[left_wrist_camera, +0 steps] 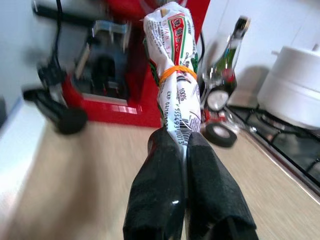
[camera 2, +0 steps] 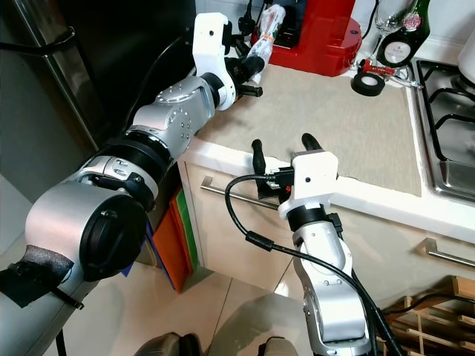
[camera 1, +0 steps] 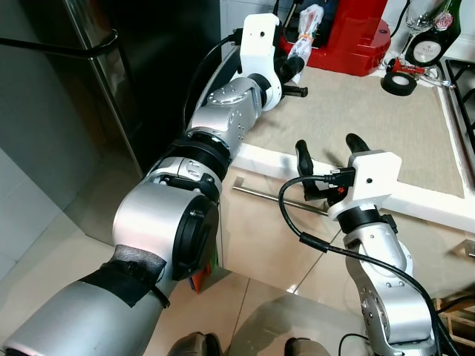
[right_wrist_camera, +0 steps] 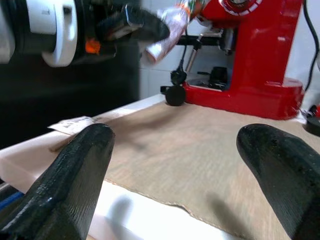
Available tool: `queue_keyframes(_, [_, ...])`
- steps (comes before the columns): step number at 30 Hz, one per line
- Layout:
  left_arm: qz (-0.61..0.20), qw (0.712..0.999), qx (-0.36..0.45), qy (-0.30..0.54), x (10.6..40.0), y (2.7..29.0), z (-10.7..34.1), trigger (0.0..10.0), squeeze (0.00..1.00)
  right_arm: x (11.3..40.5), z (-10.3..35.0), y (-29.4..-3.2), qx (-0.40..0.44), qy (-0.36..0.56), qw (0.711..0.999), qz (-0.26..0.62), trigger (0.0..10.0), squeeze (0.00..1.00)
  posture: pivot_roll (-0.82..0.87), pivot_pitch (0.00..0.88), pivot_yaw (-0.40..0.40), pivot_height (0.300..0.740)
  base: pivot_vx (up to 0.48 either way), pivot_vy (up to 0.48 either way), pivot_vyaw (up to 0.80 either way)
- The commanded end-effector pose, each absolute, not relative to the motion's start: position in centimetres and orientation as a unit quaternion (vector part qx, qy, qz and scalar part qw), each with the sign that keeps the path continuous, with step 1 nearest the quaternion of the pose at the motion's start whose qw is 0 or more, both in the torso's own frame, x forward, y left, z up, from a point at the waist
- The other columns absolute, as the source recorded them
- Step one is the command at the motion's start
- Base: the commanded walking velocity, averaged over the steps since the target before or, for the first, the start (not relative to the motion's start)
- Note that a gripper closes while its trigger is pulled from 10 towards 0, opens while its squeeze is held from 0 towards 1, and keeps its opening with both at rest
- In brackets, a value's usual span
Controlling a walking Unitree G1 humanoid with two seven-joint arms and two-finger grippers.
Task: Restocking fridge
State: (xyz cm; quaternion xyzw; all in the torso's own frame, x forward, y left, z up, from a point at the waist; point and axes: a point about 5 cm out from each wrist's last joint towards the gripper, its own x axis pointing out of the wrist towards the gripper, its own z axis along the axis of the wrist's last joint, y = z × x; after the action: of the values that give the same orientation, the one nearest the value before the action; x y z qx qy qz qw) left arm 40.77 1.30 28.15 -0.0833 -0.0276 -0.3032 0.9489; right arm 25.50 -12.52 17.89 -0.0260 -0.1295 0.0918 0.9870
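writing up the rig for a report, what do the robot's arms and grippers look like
Both arms are rounded silver metal segments with black joint rings. Each wrist carries a boxy white housing, fed by a looping black cable. The left gripper and right gripper each have two long matte black fingers. A black strap wraps the left upper arm.

The beige countertop (camera 2: pixel 349 126) carries a red coffee machine (camera 2: pixel 323 37), a small red wheeled object and a bottle (camera 2: pixel 404 33).
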Motion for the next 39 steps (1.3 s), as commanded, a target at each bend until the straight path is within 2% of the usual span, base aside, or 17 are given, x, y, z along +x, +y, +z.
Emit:
queue_keyframes(1, [-0.305, 0.948, -0.056, -0.071, 40.8, 1.8, 29.7, 0.0, 0.0, 25.7, 18.1, -12.5, -0.024, -0.138, 0.985, 0.096, 10.0, 0.0, -0.12, 0.009, -0.003, 0.74, 0.0, 0.0, 0.0])
queue_keyframes(8, [-0.289, 0.945, 0.004, -0.153, 40.2, 5.3, 29.8, 0.0, 0.0, 26.6, 18.7, -13.3, -0.038, -0.158, 0.985, 0.062, 10.0, 0.0, -0.11, 0.0, -0.013, 0.74, 0.0, 0.0, 0.0])
queue_keyframes(12, [-0.295, 0.938, 0.021, -0.18, 38.6, 6.7, 28.3, 0.0, 0.0, 27.3, 18.7, -14.4, -0.054, -0.163, 0.985, 0.021, 10.0, 0.0, -0.08, 0.0, -0.011, 0.74, 0.0, 0.0, 0.0])
queue_keyframes(17, [-0.3, 0.937, 0.028, -0.179, 37.3, 7.1, 26.7, 0.0, 0.0, 27.7, 18.6, -15.1, -0.068, -0.169, 0.983, -0.019, 10.0, 0.0, -0.07, 0.0, 0.001, 0.74, 0.0, 0.0, 0.0])
queue_keyframes(20, [-0.309, 0.938, 0.035, -0.152, 34.8, 8.0, 23.6, 0.0, 0.0, 28.0, 17.5, -15.4, -0.074, -0.158, 0.984, -0.043, 10.0, 0.0, -0.08, 0.0, 0.026, 0.74, 0.0, 0.0, 0.0])
queue_keyframes(30, [-0.282, 0.948, 0.036, -0.141, 31.5, 9.1, 21.7, 0.0, 0.0, 29.0, 16.7, -15.1, -0.073, -0.155, 0.985, -0.024, 10.0, 0.0, -0.03, 0.0, 0.021, 0.74, 0.0, 0.0, 0.0])
queue_keyframes(31, [-0.279, 0.95, 0.047, -0.136, 30.8, 9.1, 21.2, 7.8, 0.0, 29.2, 16.3, -14.8, -0.069, -0.151, 0.986, -0.017, 10.0, 0.0, -0.01, 0.0, 0.017, 0.74, 0.0, 0.0, -0.73])
queue_keyframes(32, [-0.279, 0.95, 0.047, -0.136, 30.8, 9.1, 21.2, 7.8, 0.0, 29.2, 16.3, -14.8, -0.069, -0.151, 0.986, -0.017, 10.0, 0.0, -0.01, 0.0, 0.017, 0.74, 0.0, 0.0, -0.73])
queue_keyframes(33, [-0.274, 0.952, 0.05, -0.127, 30.4, 9.0, 20.6, 10.0, 0.0, 29.2, 16.2, -14.4, -0.067, -0.152, 0.986, -0.006, 10.0, 0.0, -0.01, 0.0, 0.017, 0.74, 0.0, 0.0, -0.72])
queue_keyframes(39, [-0.233, 0.968, 0.022, -0.089, 30.7, 9.6, 18.9, 10.0, 0.0, 29.6, 16.1, -14.6, -0.065, -0.152, 0.986, -0.002, 10.0, 0.0, 0.0, 0.0, 0.01, 0.74, 0.0, 0.0, -0.72])
